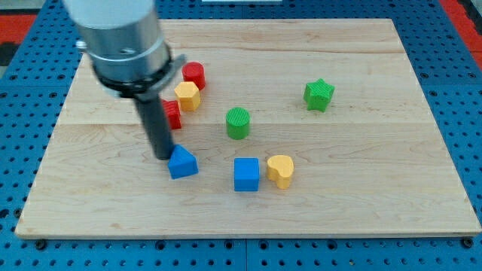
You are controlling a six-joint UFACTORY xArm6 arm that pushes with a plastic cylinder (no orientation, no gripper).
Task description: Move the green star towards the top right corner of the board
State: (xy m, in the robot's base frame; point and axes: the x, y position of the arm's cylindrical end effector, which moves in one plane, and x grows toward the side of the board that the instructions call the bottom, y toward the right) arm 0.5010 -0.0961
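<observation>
The green star (318, 95) lies on the wooden board (376, 188), right of centre in the upper half. My tip (164, 156) is far to its left, touching or nearly touching the upper left edge of a blue triangular block (182, 162). The rod rises from the tip to the grey arm body at the view's top left.
A green cylinder (238, 123) stands near the centre. A blue cube (246, 174) and a yellow heart (281, 171) sit below it. A red cylinder (193, 75), a yellow hexagon (187, 96) and a red block (172, 114), partly hidden by the rod, cluster at upper left.
</observation>
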